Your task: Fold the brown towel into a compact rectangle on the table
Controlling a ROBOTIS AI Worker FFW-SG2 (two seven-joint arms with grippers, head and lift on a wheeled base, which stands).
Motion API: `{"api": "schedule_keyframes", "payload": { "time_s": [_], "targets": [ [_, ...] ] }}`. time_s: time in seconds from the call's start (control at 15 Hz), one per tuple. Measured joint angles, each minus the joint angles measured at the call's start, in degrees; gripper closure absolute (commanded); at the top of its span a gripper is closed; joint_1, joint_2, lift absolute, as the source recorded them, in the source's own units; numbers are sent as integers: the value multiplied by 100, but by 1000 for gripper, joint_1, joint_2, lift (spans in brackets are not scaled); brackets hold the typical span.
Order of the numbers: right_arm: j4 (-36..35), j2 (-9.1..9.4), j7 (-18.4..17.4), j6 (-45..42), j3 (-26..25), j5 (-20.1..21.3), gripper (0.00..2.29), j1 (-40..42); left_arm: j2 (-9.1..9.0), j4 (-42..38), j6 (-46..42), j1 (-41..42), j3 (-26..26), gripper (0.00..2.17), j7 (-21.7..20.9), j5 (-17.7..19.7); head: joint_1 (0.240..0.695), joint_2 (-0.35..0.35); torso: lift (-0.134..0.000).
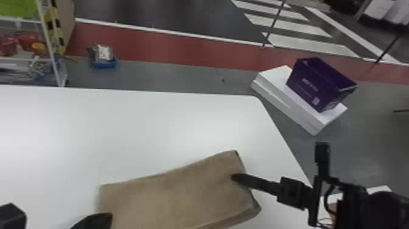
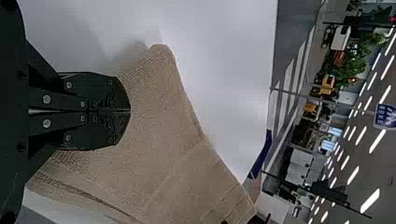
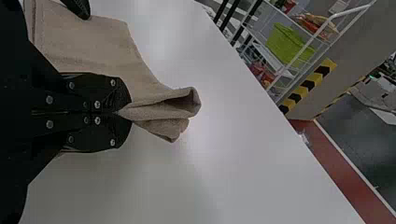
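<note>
The brown towel [image 1: 179,192] lies folded in layers on the white table, a long shape slanting across the front. In the head view, my left gripper [image 1: 105,220] is at its left end, and my right gripper [image 1: 239,178] is at its right end. The left wrist view has the left gripper [image 2: 129,111] shut over the towel [image 2: 163,121], with no cloth visibly pinched. In the right wrist view, the right gripper [image 3: 125,113] is shut on the towel [image 3: 159,105], whose gathered corner flares out past the fingertips.
The white table [image 1: 137,128] has a rounded far right corner. Beyond it, a purple box [image 1: 319,82] sits on a white box [image 1: 286,100] on the floor. A wire shelf [image 1: 51,51] and a small blue tray [image 1: 103,63] are behind the table's far left.
</note>
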Motion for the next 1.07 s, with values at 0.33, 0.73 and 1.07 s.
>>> {"api": "schedule_keyframes", "payload": {
  "time_s": [0.33, 0.73, 1.07],
  "targets": [
    [-224, 31, -1, 0, -58, -580, 1295, 32, 23, 5, 53, 82, 12, 1717, -14, 1, 695, -288, -123],
    [-478, 314, -181, 0, 211, -1204, 1295, 12, 12, 32, 70, 46, -180, 1717, 52, -32, 695, -228, -123],
    [-509, 551, -525, 0, 1124, -1202, 1295, -23, -26, 75, 207, -64, -398, 1717, 92, -127, 695, -139, -123]
  ]
}}
